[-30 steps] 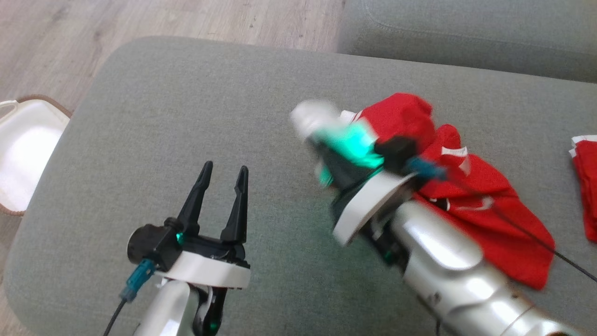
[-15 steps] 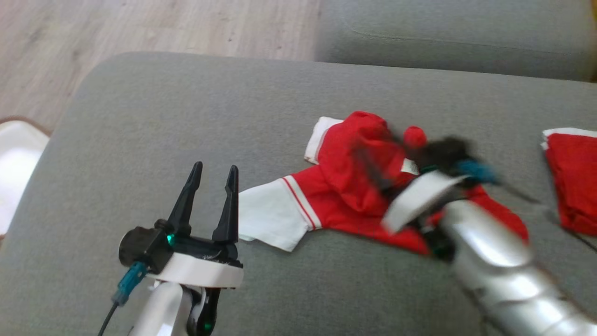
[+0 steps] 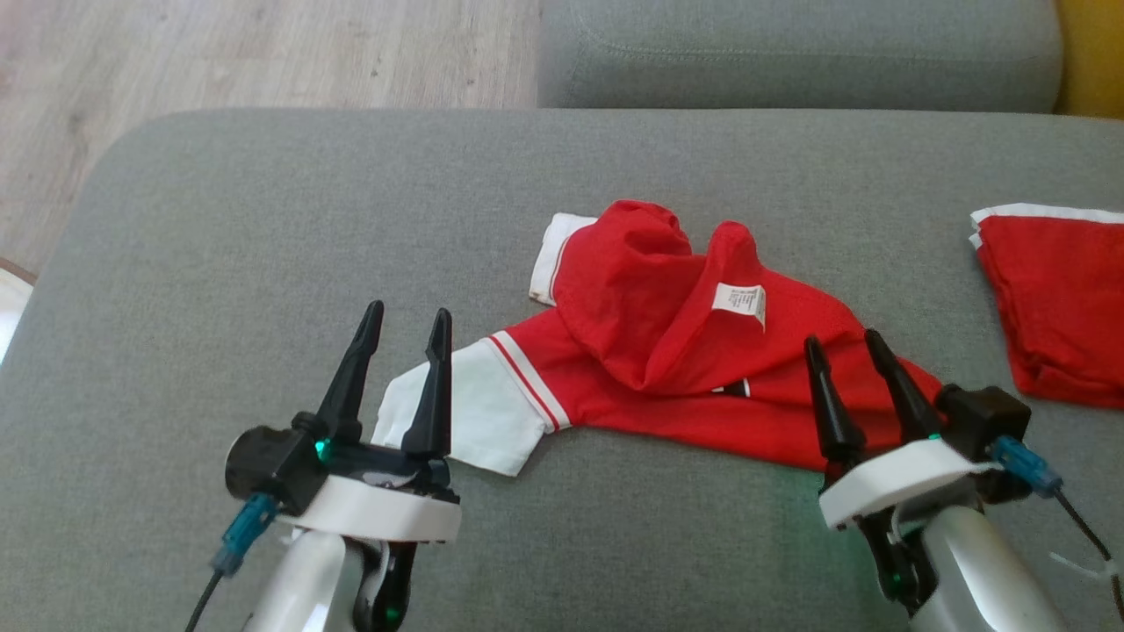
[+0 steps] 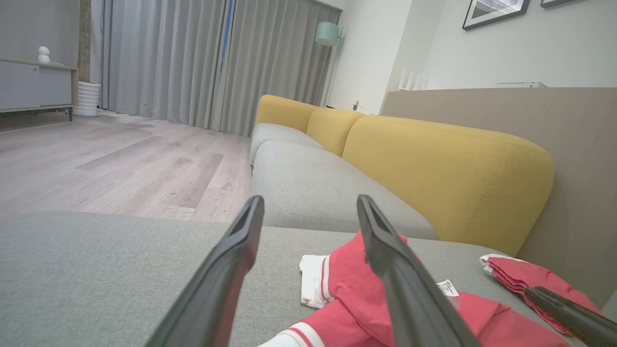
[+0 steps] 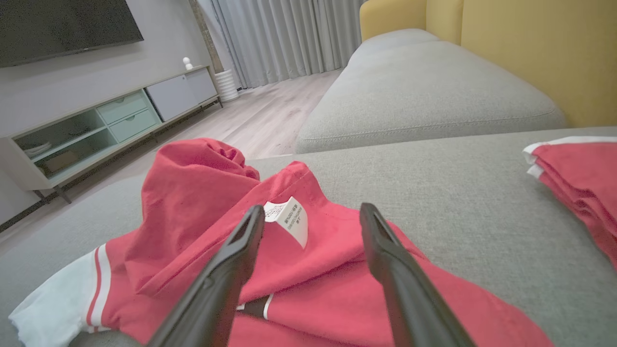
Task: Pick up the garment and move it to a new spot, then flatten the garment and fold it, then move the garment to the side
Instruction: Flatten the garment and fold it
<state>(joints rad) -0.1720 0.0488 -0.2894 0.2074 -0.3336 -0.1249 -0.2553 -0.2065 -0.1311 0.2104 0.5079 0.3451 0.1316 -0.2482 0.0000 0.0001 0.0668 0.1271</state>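
A folded stack of red cloth with white edging lies at the right end of the seat, well apart from the task's garment. Nothing lies on the garment. The left gripper hangs near its white sleeve end with its jaws spread and nothing between them. The right gripper is over its right end, jaws likewise apart and empty (whether its tips touch the cloth, I cannot tell).

Everything rests on a broad grey fabric seat cushion with rounded corners. A second grey cushion adjoins it at the far side, and mustard-yellow upholstered backrests run along behind. Beyond lies a pale wood-plank floor. Further off are long grey curtains, a floor lamp with a pale green shade, a low media cabinet with glass-fronted shelves and a dark wall-mounted television.

The crumpled red short-sleeved shirt sits on the near cushion, right of centre, between the two grippers. It is unfolded but not flat, since its upper part is bunched into a raised hump with one flap turned over. On that flap a white printed care label shows. A white sleeve with thin red stripes at its seam stretches toward the left gripper, and a second white cuff peeks out at the far left of the hump.
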